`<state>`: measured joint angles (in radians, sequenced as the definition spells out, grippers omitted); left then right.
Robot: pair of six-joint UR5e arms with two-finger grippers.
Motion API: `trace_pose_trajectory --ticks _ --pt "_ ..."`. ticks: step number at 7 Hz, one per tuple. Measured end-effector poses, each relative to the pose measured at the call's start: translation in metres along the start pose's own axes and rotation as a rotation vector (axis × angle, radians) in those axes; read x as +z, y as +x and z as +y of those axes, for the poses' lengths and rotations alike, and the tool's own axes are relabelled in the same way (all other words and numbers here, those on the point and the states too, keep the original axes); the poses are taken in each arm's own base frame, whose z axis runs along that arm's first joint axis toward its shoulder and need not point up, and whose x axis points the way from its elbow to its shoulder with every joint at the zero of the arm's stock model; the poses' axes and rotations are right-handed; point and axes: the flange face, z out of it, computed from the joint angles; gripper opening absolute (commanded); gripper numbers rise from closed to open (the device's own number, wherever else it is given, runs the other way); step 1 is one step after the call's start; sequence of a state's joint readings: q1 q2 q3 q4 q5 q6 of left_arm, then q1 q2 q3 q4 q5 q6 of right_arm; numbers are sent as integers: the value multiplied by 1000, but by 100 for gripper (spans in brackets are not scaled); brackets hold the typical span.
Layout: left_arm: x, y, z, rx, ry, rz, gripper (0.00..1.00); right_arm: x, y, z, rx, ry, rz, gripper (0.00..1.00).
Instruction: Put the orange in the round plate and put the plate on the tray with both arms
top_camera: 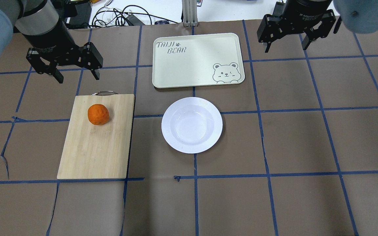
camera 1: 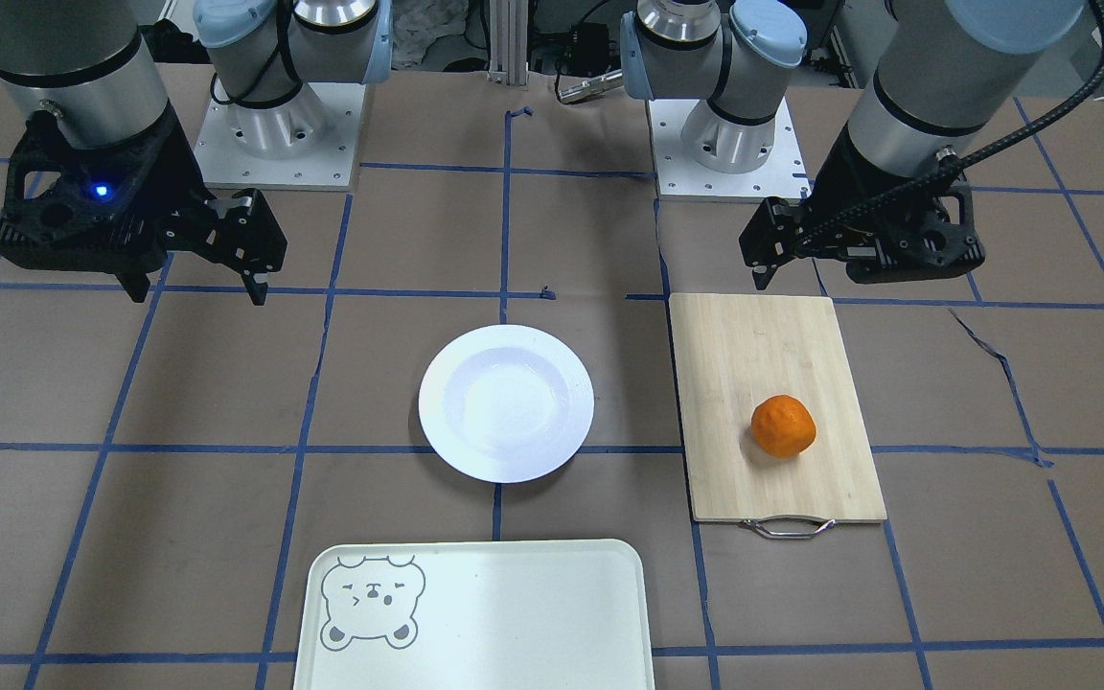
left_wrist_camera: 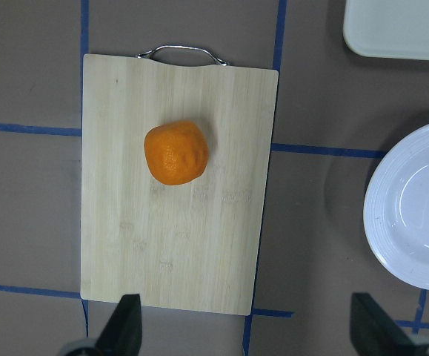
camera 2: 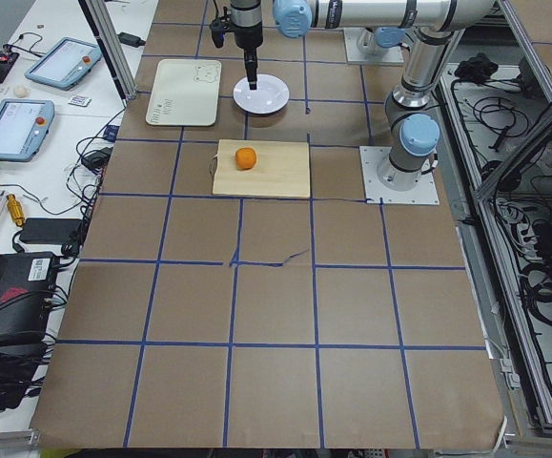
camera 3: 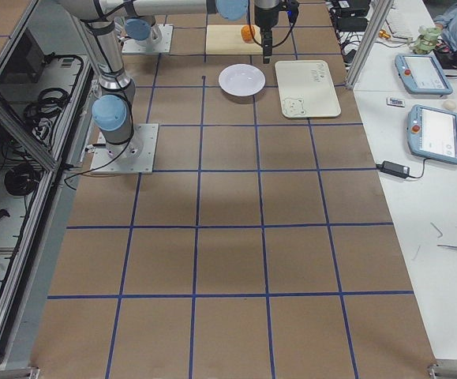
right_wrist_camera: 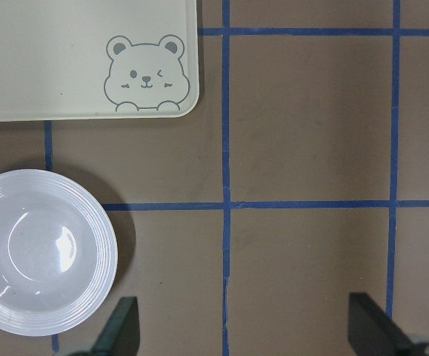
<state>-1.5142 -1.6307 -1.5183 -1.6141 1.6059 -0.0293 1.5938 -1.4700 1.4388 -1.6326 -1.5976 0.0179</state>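
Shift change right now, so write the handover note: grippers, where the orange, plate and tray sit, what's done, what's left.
Left gripper: open, empty, in the air over the cutting board.
Right gripper: open, empty, in the air beside the tray.
Orange: lying on the cutting board, not gripped.
Round plate: empty, on the table near the tray but apart from it.
Tray: nothing on it.
Done: nothing yet.
Left: orange into the plate, then plate onto the tray using both arms.
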Motion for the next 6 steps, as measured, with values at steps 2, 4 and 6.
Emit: trace_pose_trajectory --ticks 2,4,6 --pt "0 0 0 0 1 0 100 2 0 1 0 -4 0 100" --pt "0 -1 0 -1 0 0 100 5 0 1 0 -8 1 100" --pt "1 -6 -2 -13 -2 -2 100 5 1 1 0 -8 1 100"
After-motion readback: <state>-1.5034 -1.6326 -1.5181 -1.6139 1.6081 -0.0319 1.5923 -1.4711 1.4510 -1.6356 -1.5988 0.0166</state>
